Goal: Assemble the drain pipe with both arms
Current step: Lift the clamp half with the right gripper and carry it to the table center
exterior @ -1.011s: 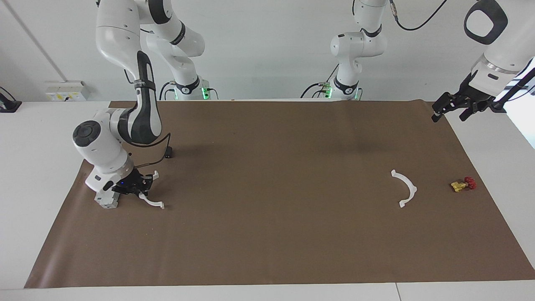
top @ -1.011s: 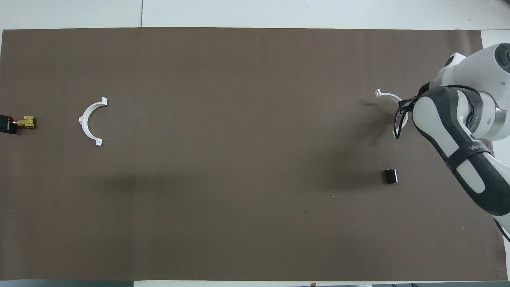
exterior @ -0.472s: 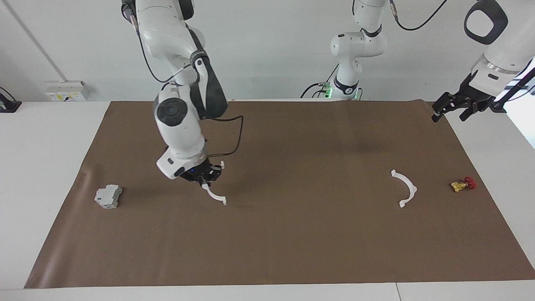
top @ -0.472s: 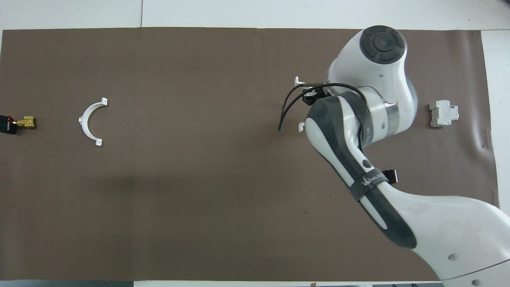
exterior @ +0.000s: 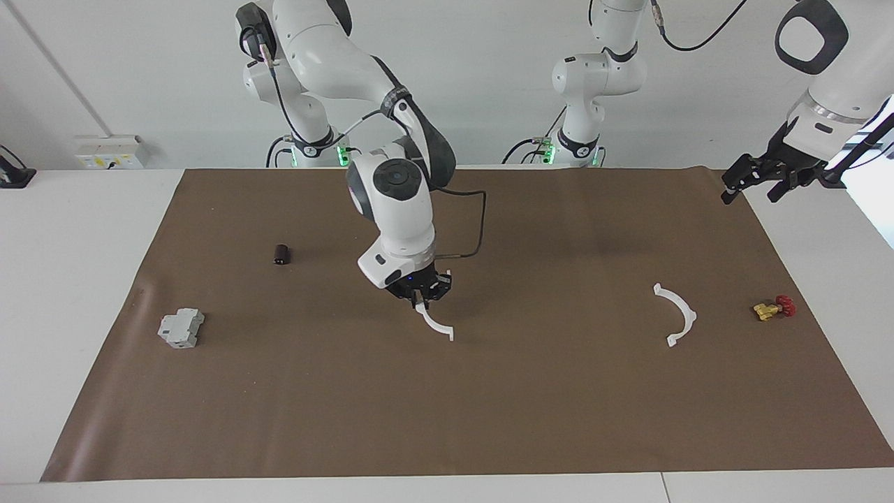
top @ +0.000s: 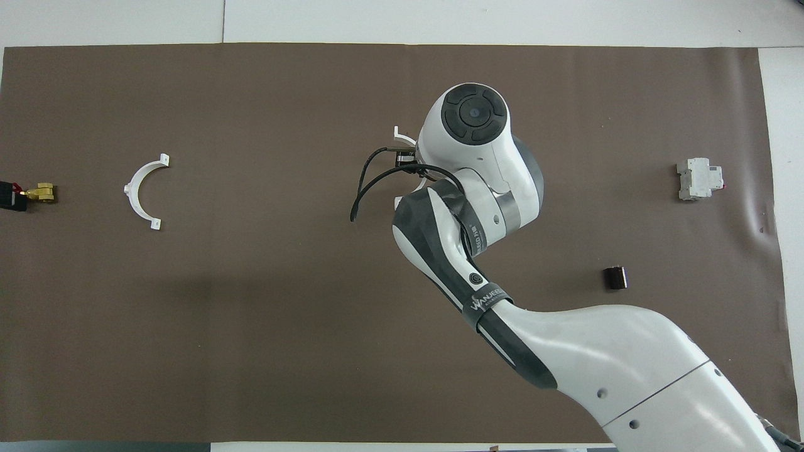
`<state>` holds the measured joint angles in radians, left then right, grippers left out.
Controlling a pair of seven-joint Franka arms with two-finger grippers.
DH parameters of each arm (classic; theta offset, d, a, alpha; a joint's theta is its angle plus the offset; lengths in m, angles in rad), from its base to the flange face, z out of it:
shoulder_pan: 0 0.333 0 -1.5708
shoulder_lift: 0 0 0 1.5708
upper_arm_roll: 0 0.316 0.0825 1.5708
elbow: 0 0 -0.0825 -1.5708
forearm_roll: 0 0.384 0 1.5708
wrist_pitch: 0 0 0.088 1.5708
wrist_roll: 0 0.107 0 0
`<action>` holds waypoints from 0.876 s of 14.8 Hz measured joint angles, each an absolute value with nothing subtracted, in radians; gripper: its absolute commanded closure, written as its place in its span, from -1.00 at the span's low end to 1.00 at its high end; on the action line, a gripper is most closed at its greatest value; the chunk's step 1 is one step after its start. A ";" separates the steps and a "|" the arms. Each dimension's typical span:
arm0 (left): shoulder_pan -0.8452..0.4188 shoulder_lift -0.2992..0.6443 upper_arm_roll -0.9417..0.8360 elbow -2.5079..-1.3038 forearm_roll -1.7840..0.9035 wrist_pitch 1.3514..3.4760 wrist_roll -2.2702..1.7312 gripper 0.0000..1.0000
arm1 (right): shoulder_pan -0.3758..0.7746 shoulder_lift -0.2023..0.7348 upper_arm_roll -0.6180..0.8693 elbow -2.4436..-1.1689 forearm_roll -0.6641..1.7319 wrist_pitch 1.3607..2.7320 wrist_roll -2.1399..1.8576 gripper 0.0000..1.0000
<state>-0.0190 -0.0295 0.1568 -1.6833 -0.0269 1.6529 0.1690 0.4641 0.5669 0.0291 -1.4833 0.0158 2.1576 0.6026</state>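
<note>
right hand [exterior: 421,297]: clamped shut on one thin white plastic half-ring [exterior: 436,323], which hangs below my fingertips over the middle of the brown mat [exterior: 489,419] on the desk.
left hand [exterior: 753,183]: fingers spread, holding nothing, waiting over the mat's corner at my left arm's end.
second white half-ring [exterior: 677,313]: lies flat on the mat toward my left arm's end, well apart from the held one, beside the small yellow valve with red handle [exterior: 774,307].
risk: I grip the thin piece near its middle, so it could swivel or slip and its tabs would miss the other half's tabs.
risk: pressing the halves together could skid the loose one.
count: two half-rings, one valve, one grey blocky part [exterior: 181,328], one small dark cylinder [exterior: 281,253], two hands.
</note>
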 measured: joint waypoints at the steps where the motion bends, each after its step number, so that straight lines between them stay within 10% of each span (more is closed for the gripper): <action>1: -0.023 -0.030 0.156 -1.683 -0.027 1.653 0.169 -1.00 | 0.469 0.574 0.029 -1.491 0.016 2.174 0.603 1.00; 13: -0.089 -0.027 0.152 -1.683 -0.003 1.670 0.128 -1.00 | 0.520 0.600 0.028 -1.557 0.001 2.200 0.602 1.00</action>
<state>-0.0887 -0.0268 0.1523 -1.6833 -0.0027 1.6698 0.1284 0.5198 0.6001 0.0283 -1.5569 0.0008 2.1997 0.6016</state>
